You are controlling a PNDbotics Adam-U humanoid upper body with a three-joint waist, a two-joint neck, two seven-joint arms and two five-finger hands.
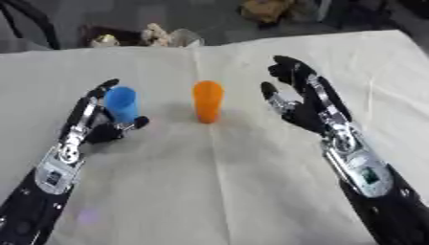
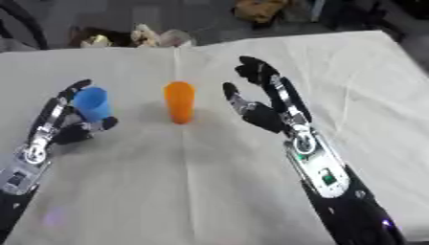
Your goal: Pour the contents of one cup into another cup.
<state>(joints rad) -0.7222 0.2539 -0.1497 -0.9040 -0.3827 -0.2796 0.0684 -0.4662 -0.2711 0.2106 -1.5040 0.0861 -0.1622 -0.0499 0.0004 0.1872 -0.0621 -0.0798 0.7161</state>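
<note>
Fingers [image 1: 99,91] round blue cup [image 1: 122,104]; orange cup [image 1: 207,101] apart.

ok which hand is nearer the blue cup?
Left. The left hand is right at the blue cup, fingers around it. The right hand is open, off to the right of the orange cup.

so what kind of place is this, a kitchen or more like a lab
More like a lab or test room, probably. A table under a plain white cloth holds only a blue cup and an orange cup, with loose clutter on the grey floor behind.
</note>
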